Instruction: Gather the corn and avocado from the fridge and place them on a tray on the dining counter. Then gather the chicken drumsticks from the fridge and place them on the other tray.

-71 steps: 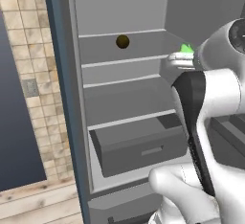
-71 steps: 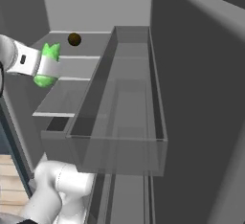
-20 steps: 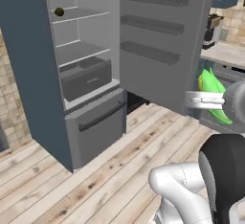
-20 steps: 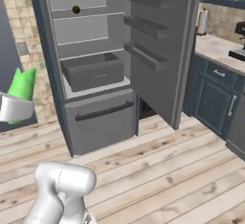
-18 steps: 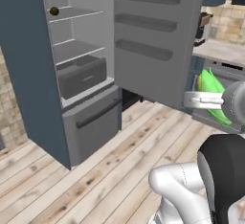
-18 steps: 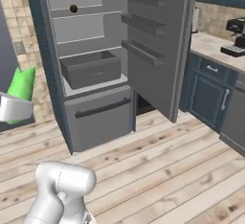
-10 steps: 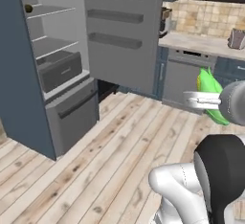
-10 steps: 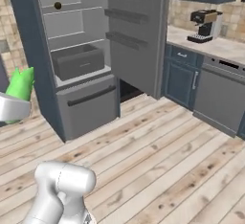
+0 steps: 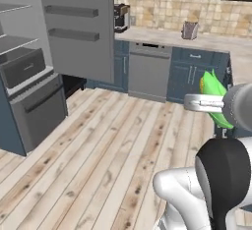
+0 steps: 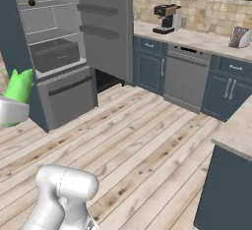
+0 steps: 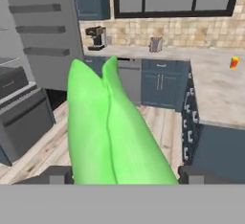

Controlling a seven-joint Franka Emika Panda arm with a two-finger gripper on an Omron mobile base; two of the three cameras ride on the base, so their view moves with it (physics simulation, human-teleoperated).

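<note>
Corn (image 11: 112, 127) is sitting clamped between our gripper (image 11: 119, 174) fingers, arm reaching forward at chest height; our base is turning, the open fridge (image 10: 54, 52) sliding leftward since before.

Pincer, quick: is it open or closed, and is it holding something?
Pincer: closed on the green corn, which sticks out between its fingertips.
</note>
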